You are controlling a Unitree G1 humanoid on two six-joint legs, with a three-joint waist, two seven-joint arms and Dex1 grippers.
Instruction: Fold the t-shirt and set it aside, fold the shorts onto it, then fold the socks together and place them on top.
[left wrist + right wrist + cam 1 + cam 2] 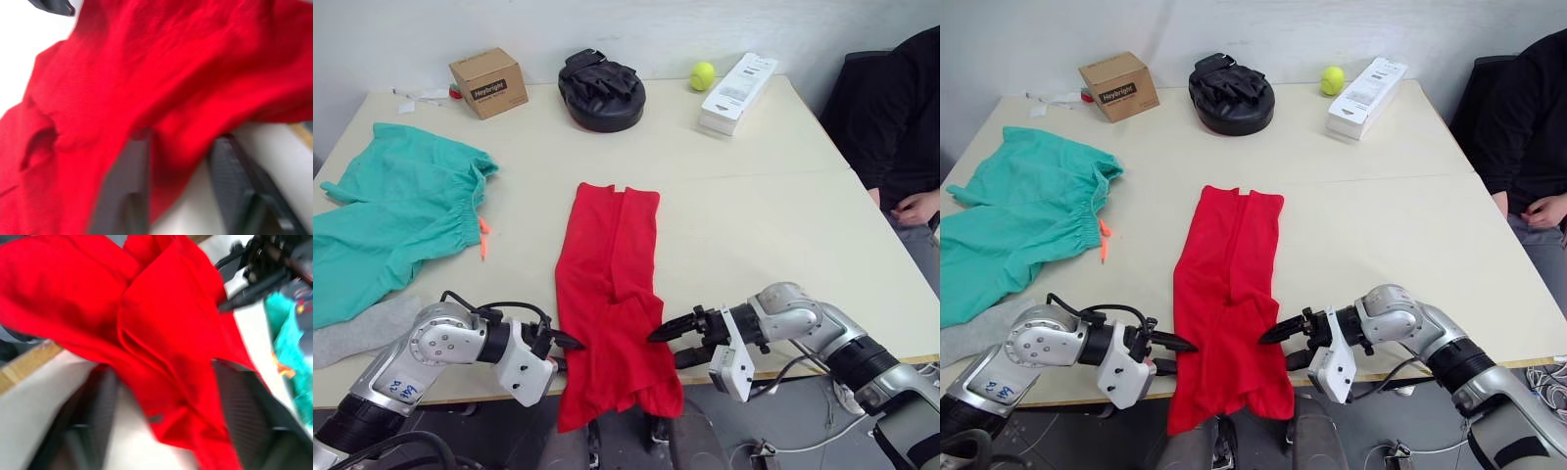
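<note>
We read "Heybright" on the cardboard box [489, 82] at the far side of the bench [754, 225]. The t-shirt [607, 294] lies as a long strip over the near edge. Left end effector [566, 343] and right end effector [668, 338] are closing, beside it.

My head views are bright and evenly lit, sharp, with only soft shadows under the box [489, 82] at eleven o'clock. My wrist views are smeared: the t-shirt [186, 83] blurs, and my own fingers [244, 406] look soft and unfocused.
</note>
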